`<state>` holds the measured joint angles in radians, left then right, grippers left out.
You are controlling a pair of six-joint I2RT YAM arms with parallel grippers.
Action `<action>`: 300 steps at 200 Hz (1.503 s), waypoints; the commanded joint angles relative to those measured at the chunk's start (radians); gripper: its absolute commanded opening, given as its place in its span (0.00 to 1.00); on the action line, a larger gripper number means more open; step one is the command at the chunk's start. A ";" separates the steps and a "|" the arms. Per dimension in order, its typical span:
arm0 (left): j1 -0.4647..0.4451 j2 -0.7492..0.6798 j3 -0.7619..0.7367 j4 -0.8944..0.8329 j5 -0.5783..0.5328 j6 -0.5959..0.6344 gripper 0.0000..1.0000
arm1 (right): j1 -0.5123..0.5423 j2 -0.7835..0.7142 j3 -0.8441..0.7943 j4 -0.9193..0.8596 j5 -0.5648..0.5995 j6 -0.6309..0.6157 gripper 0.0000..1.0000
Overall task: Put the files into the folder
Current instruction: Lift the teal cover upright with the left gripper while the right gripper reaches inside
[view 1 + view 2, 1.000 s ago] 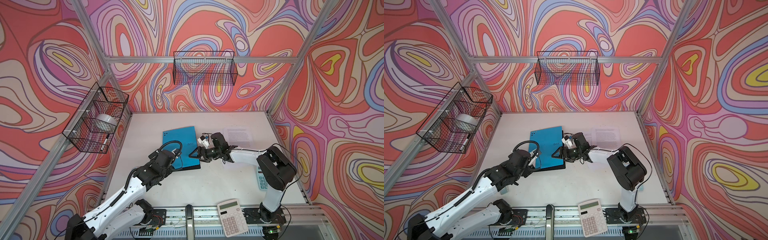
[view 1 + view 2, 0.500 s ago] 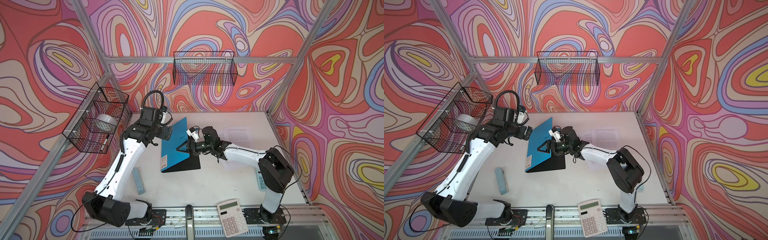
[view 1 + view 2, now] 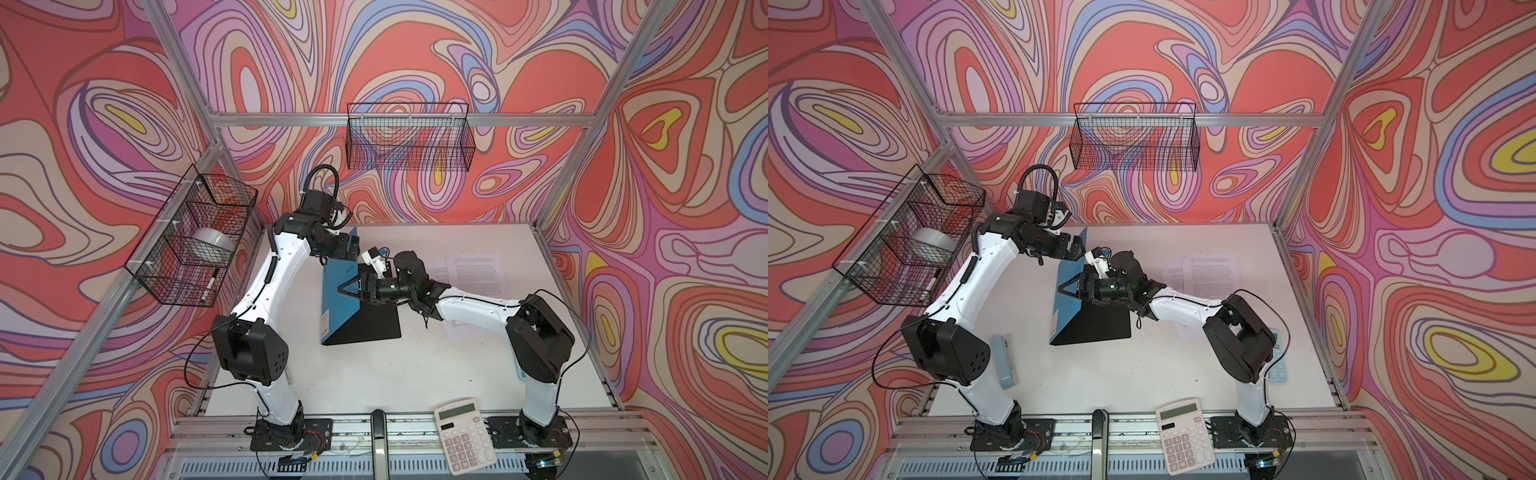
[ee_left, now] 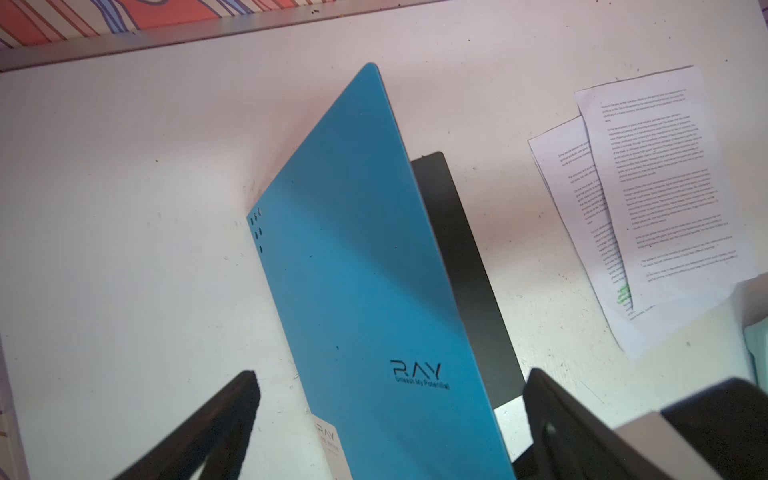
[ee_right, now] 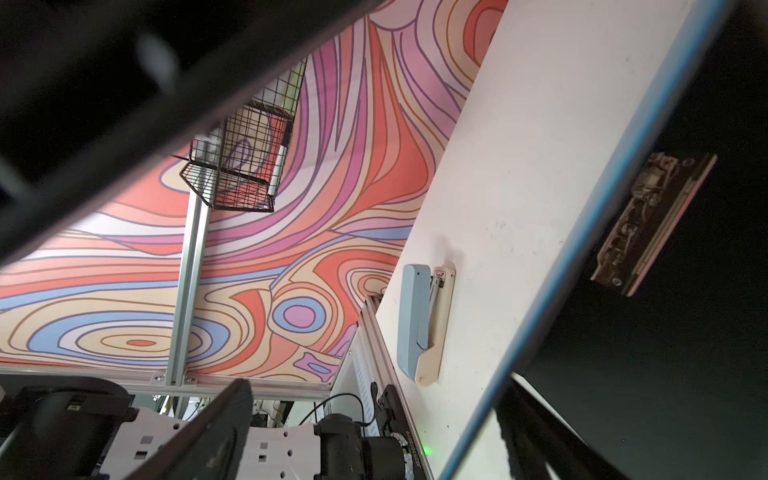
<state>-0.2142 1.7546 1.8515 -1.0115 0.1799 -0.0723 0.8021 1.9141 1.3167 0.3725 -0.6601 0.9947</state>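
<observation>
The folder (image 3: 337, 303) (image 3: 1068, 307) stands half open at mid table. Its blue cover (image 4: 365, 266) is tilted up and its black inside (image 3: 368, 326) lies flat, with the metal clip (image 5: 652, 224) showing. My right gripper (image 3: 344, 288) (image 3: 1064, 289) (image 5: 374, 399) is open, and the cover's free edge runs between its jaws. My left gripper (image 3: 353, 248) (image 3: 1077, 250) (image 4: 390, 415) is open just off the cover's far top corner, facing its blue side. The files (image 3: 478, 270) (image 3: 1209, 270) (image 4: 648, 208) lie overlapped on the table to the folder's right.
A white calculator (image 3: 465, 436) (image 3: 1185, 436) rests on the front rail. A teal calculator (image 3: 1278, 368) lies under my right arm. A light blue stapler (image 3: 1004, 361) (image 5: 419, 324) lies at the left front. Wire baskets hang on the left wall (image 3: 195, 237) and back wall (image 3: 409, 137).
The blue cover has gone from lying flat to standing steeply, lifted by my right gripper. My left arm has swung from the folder's near side up to its far top corner.
</observation>
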 commanded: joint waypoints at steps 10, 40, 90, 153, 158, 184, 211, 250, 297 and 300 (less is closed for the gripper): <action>0.007 0.037 0.055 -0.069 0.029 -0.055 1.00 | 0.022 0.064 0.019 0.193 0.027 0.117 0.95; 0.010 0.057 0.053 -0.089 -0.017 -0.051 0.99 | 0.033 0.091 0.033 0.233 0.034 0.147 0.94; 0.016 0.074 0.024 -0.111 -0.096 -0.050 0.86 | 0.039 0.106 0.041 0.298 0.030 0.198 0.94; 0.026 0.063 0.018 -0.123 -0.217 -0.021 0.58 | 0.041 0.113 0.029 0.311 0.033 0.216 0.94; 0.026 0.065 0.019 -0.129 -0.225 -0.018 0.55 | 0.042 0.113 0.029 0.310 0.032 0.216 0.93; 0.037 0.085 0.034 -0.169 -0.229 -0.004 0.32 | 0.040 0.101 0.019 0.299 0.031 0.209 0.93; 0.060 0.091 0.060 -0.203 -0.217 -0.002 0.18 | 0.039 0.061 0.007 0.194 0.048 0.138 0.93; 0.081 0.073 0.090 -0.237 -0.211 0.001 0.06 | 0.025 0.005 0.025 -0.172 0.167 -0.044 0.92; 0.132 0.062 0.089 -0.263 -0.082 -0.054 0.00 | 0.000 0.040 0.087 -0.492 0.318 -0.190 0.87; 0.135 0.061 0.087 -0.263 -0.072 -0.057 0.00 | -0.002 0.046 0.089 -0.499 0.317 -0.193 0.86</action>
<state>-0.1120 1.8286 1.9228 -1.2148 0.0177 -0.0875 0.8135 1.9457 1.3663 0.0811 -0.4393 0.9127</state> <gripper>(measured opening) 0.048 0.871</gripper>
